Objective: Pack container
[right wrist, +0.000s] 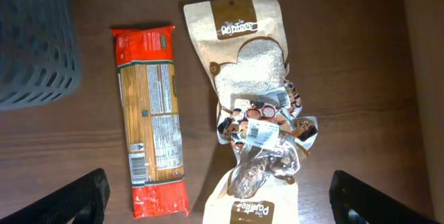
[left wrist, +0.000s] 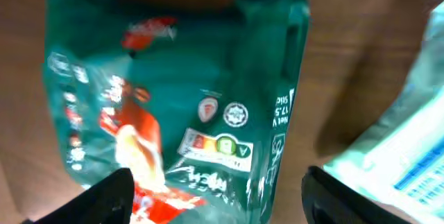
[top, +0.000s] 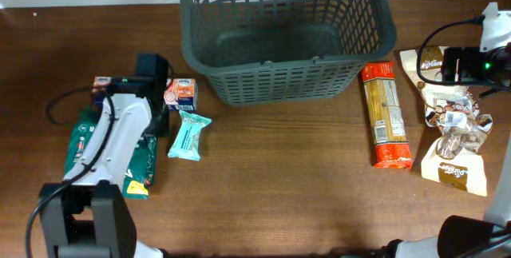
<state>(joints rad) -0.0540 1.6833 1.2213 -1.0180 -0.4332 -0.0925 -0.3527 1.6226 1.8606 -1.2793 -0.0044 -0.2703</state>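
The left pincer [left wrist: 218, 207] hangs spread wide with nothing in it. Its fingers straddle a green snack packet [left wrist: 173, 99] lying flat near the left edge of the bench [top: 279, 178], which looks like lining up to close across the packet's width. Just beside the packet lie a teal bar wrapper [top: 189, 136] and a small orange-and-white carton [top: 180, 94]. The right pincer [right wrist: 222, 203] is even wider and empty, high over the right edge. There a spaghetti packet [right wrist: 151, 120] lies alongside brown pouches [right wrist: 250, 50] (a crinkled clear bag [right wrist: 267, 148] rests on them). The container [top: 287, 78], a dark grey lattice basket, stands empty at the middle of the far edge, probably so that either arm can reach it.
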